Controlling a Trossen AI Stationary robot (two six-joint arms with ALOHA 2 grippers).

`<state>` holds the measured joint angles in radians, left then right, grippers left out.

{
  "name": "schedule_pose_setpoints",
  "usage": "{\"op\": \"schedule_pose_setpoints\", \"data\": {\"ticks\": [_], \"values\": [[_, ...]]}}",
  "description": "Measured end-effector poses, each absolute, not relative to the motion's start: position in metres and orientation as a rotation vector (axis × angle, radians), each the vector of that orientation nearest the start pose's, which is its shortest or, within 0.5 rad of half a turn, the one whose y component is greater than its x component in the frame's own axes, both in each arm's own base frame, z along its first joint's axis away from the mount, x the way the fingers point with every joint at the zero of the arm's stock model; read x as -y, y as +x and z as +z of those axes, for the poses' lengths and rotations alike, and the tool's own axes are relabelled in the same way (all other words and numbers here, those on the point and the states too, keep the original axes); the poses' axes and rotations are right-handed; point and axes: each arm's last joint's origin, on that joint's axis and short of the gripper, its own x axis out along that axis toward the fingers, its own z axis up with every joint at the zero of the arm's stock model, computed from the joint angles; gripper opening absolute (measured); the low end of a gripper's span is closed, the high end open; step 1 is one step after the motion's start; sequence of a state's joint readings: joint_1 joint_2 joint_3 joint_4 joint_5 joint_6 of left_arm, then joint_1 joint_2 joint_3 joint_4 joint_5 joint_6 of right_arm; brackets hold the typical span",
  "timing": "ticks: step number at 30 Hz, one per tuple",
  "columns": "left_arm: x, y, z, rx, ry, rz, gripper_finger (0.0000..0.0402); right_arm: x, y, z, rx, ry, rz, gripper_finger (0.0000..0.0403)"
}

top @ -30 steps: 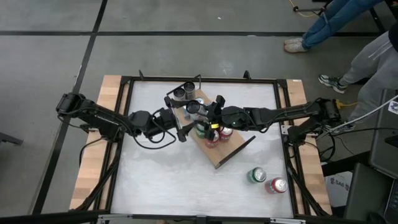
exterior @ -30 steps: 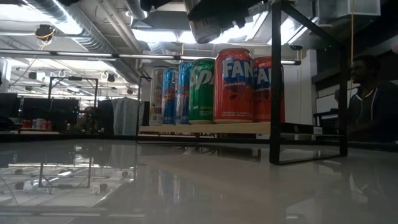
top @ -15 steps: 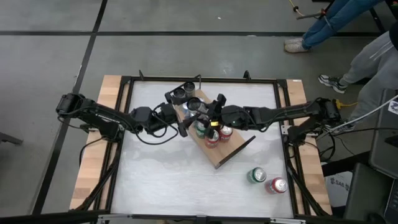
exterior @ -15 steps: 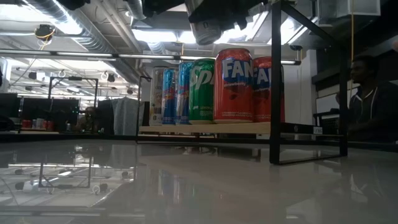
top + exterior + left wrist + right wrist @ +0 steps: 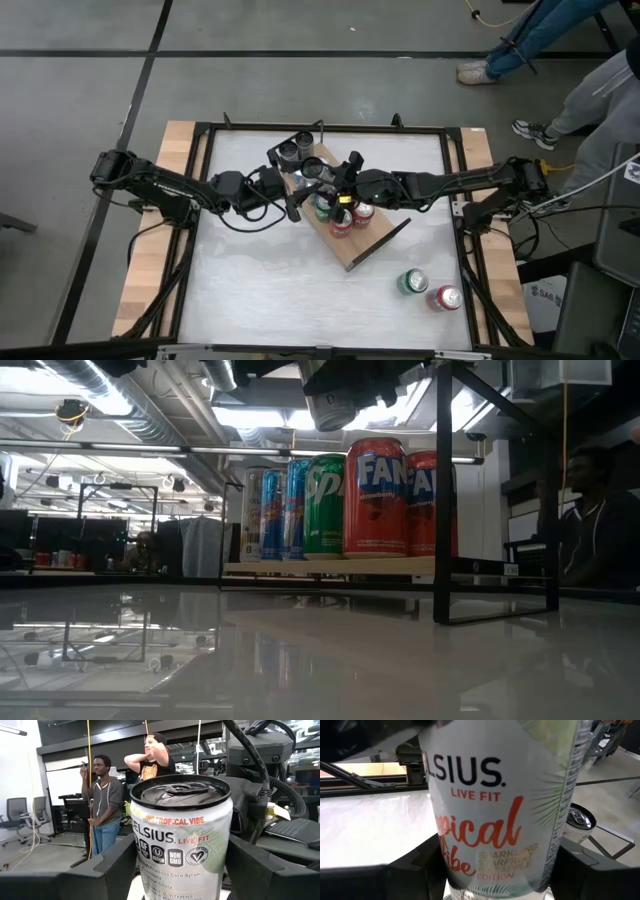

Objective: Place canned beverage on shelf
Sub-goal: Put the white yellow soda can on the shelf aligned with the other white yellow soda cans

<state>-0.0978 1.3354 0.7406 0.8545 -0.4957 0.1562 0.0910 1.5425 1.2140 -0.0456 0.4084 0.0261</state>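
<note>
Between both grippers' fingers, Celsius can (image 5: pixel 181 837), above shelf (image 5: pixel 352 246)

The high view looks straight down on the whole white tabletop (image 5: pixel 300 290). The low view sits at table height, facing level across it into the room. Both wrist cameras sit very near one white Celsius can (image 5: pixel 181 835) (shared from opposite sides).

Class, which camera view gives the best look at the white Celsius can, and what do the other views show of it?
The left wrist view: the Celsius can shows whole top, lid and label. The right wrist view shows only its label close up. The low view shows it at the top edge, above the row of cans. The high view shows part of it between the arms.
</note>
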Motion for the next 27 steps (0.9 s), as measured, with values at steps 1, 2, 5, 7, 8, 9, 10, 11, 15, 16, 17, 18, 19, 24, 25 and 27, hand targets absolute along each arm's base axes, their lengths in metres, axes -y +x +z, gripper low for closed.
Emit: {"op": "schedule_pose_setpoints", "data": {"ticks": [1,2,5,7,8,9,10,11,15,16,17,18,19,24,25,27], "values": [[0.0141,0.2850,0.2964,0.218,0.077,0.414,0.0253,-0.0205,0.3512,0.3107,-0.360,-0.067,-0.318,0.0248],[0.0141,0.2850,0.2965,0.218,0.077,0.414,0.0253,-0.0205,0.3512,0.3108,-0.360,-0.067,-0.318,0.0248],[0.0141,0.2850,0.2965,0.218,0.077,0.414,0.0261,-0.0206,0.3512,0.3108,-0.359,-0.067,-0.318,0.0248],[0.0141,0.2850,0.2964,0.218,0.077,0.415,0.0268,-0.0205,0.3512,0.3108,-0.359,-0.067,-0.318,0.0248],[0.0141,0.2850,0.2964,0.217,0.077,0.416,0.0272,-0.0205,0.3512,0.3108,-0.359,-0.067,-0.318,0.0248],[0.0141,0.2850,0.2964,0.217,0.077,0.416,0.0275,-0.0205,0.3512,0.3108,-0.359,-0.067,-0.318,0.0248],[0.0141,0.2851,0.2961,0.215,0.071,0.415,0.0277,-0.0205,0.3512,0.3108,-0.360,-0.067,-0.318,0.0248],[0.0141,0.2851,0.2959,0.216,0.058,0.414,0.0280,-0.0205,0.3512,0.3108,-0.360,-0.067,-0.318,0.0248],[0.0141,0.2852,0.2957,0.219,0.037,0.412,0.0281,-0.0205,0.3512,0.3107,-0.360,-0.067,-0.318,0.0248],[0.0141,0.2852,0.2957,0.219,0.036,0.412,0.0280,-0.0205,0.3512,0.3109,-0.360,-0.067,-0.318,0.0248],[0.0141,0.2852,0.2957,0.219,0.036,0.412,0.0279,-0.0205,0.3512,0.3109,-0.360,-0.067,-0.318,0.0248],[0.0141,0.2852,0.2958,0.220,0.034,0.412,0.0278,-0.0206,0.3512,0.3109,-0.360,-0.067,-0.318,0.0248],[0.0141,0.2852,0.2958,0.220,0.033,0.412,0.0278,-0.0206,0.3512,0.3109,-0.360,-0.067,-0.318,0.0248],[0.0141,0.2852,0.2957,0.219,0.032,0.412,0.0282,-0.0206,0.3512,0.3109,-0.360,-0.067,-0.318,0.0248],[0.0141,0.2852,0.2955,0.218,0.031,0.411,0.0284,-0.0206,0.3512,0.3109,-0.360,-0.067,-0.318,0.0248],[0.0141,0.2853,0.2952,0.215,0.032,0.412,0.0288,-0.0206,0.3512,0.3108,-0.361,-0.068,-0.318,0.0248]]}}
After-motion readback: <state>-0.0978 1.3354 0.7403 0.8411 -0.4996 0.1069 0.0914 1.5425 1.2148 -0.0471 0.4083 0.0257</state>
